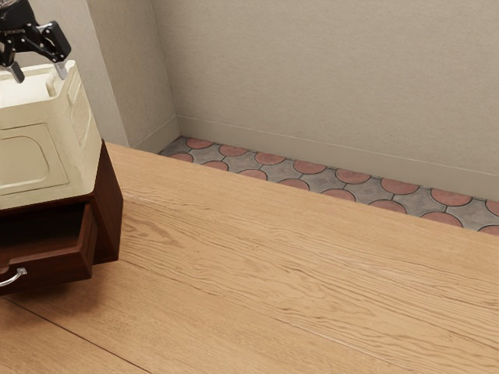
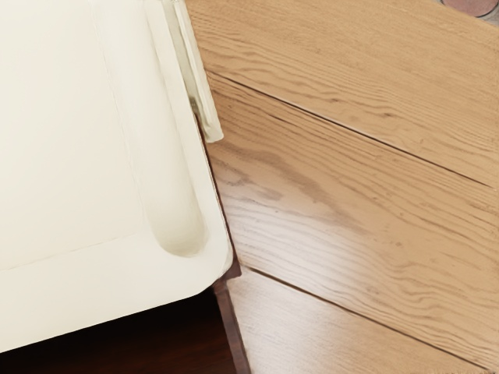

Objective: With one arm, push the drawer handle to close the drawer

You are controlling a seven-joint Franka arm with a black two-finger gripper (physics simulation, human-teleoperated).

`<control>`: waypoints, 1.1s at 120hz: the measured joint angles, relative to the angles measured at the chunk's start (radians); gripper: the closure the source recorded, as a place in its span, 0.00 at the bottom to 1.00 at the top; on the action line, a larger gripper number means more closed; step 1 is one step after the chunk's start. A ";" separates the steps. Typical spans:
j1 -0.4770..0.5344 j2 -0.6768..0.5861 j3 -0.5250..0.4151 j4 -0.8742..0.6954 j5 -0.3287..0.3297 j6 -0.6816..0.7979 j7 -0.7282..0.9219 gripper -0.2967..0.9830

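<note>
looking down on a smooth cream box [image 2: 62, 156], with a long round-ended molding [image 2: 175, 226] near one edge. just under its rounded corner, a sliver of dark brown cabinet [image 2: 232, 271]; jutting out past the box, an open drawer [image 2: 235, 335], dark inside. alongside, a grained wooden surface [image 2: 351, 195] with dark seams; beyond, a bit of reddish floor tile [image 2: 472, 6].

Drawer [image 1: 54, 270] cut off (handle [image 1: 13, 277] too), cabinet [image 1: 110, 206] cropped

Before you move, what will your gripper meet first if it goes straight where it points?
Probably the cream box on the drawer cabinet; my gripper points down over it, though depth is unclear.
</note>
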 joint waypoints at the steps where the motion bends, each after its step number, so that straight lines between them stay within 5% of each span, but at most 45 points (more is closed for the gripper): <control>1: 0.000 0.000 0.000 0.000 0.000 0.000 0.000 0.25; 31: 0.006 -0.001 0.005 0.012 -0.017 0.003 -0.001 0.25; 47: 0.002 -0.091 -0.022 0.285 -0.016 -0.070 -0.001 0.25; 65: -0.026 -0.092 -0.036 0.221 -0.028 -0.114 0.000 0.25; 79: -0.038 -0.223 -0.070 -0.039 -0.028 -0.122 0.028 0.25; 93: 0.159 -0.641 -0.255 -0.654 -0.031 -0.048 0.050 0.25; 108: 0.198 -0.966 -0.290 -1.145 -0.031 0.003 0.070 0.25; 132: 0.244 -1.067 -0.201 -1.382 0.005 0.061 0.083 0.25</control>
